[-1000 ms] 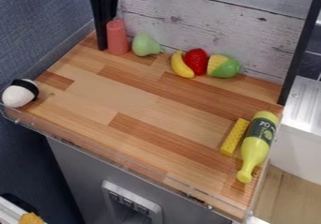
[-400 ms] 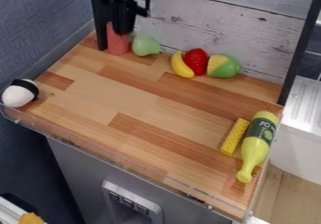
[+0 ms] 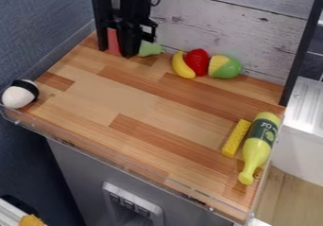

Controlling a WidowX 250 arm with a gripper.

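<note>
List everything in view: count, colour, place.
Cylinder: 1, red, back left corner, partly behind the gripper
Pear: 1, light green, right of the cylinder, partly behind the gripper
Banana: 1, yellow, along the back
Strawberry: 1, red, beside the banana
Rounded item: 1, green and yellow, right of the strawberry
Block: 1, yellow, front right
Bottle: 1, yellow-green, dark label, lying right of the block
Ball: 1, white with black band, far left edge
Worktop: 1, wood-brown, centre
Plank wall: 1, whitish, behind
Side wall: 1, blue, left
Gripper: 1, black, back left, in front of cylinder and pear
</note>
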